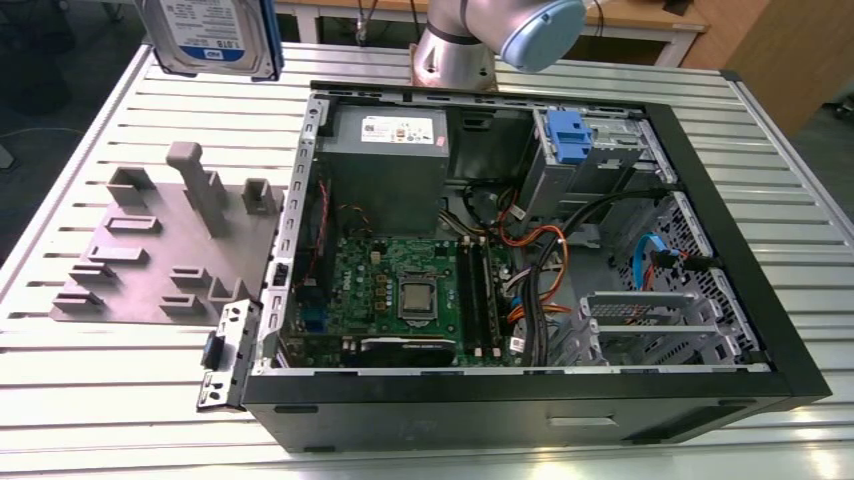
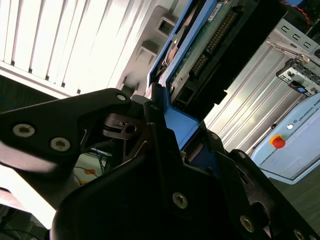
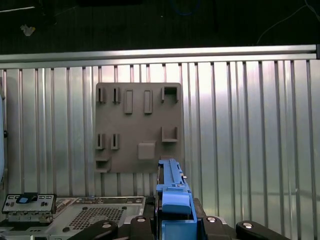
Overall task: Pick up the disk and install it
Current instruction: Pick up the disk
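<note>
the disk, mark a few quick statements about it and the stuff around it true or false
1. The claw is shut on the disk's blue frame. True.
2. The disk rests in the grey slotted holder. False: it is held up in the air, apart from the holder.
3. The computer case is open on its side, with the motherboard showing. True.
4. No other drive sits inside the case. False: a blue-tabbed drive is mounted inside it.
</note>
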{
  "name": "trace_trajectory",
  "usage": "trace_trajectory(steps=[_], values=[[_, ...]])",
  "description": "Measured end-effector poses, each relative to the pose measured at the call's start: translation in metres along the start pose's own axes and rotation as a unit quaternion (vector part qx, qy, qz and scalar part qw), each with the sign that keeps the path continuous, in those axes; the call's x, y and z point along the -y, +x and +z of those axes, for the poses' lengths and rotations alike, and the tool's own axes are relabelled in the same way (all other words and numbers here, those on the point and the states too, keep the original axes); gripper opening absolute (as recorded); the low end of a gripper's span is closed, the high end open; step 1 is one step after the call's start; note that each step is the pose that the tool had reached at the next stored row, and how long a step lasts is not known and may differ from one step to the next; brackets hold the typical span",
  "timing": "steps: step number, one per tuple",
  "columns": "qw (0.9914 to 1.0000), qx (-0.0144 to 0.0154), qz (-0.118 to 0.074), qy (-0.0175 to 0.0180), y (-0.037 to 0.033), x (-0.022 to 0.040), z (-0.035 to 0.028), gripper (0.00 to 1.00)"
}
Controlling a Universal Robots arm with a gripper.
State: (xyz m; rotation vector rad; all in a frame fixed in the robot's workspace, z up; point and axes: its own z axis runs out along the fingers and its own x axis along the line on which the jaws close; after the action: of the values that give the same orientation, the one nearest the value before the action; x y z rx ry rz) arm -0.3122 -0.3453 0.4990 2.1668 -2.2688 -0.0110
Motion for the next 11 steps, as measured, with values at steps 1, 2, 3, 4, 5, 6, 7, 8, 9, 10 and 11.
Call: trace_trajectory(steps=[1,2,3,4,5,6,7,8,9,10,11], values=[[1.0,0.0,0.0,0.0,0.0,0.0005,0.0,0.36],[1.0,0.0,0.0,0.0001,0.0,0.001,0.0,0.36],[1.0,0.0001,0.0,0.0001,-0.0001,0.0017,0.0001,0.36],[1.0,0.0,0.0,0.0001,-0.0001,0.0025,0.0001,0.36],[1.0,0.0,0.0,0.0,-0.0001,0.0034,0.0,0.36],[1.0,0.0,0.0,0.0,-0.0002,0.0043,0.0,0.36],[1.0,0.0,0.0,0.0001,-0.0002,0.0053,0.0,0.36],[1.0,0.0,0.0,0.0001,-0.0003,0.0062,0.0,0.36],[1.0,0.0,0.0,0.0,-0.0003,0.0071,0.0,0.36],[1.0,0.0,0.0,0.0,-0.0003,0.0081,0.0,0.36],[1.0,0.0,0.0,0.0001,-0.0004,0.0091,0.0,0.36]])
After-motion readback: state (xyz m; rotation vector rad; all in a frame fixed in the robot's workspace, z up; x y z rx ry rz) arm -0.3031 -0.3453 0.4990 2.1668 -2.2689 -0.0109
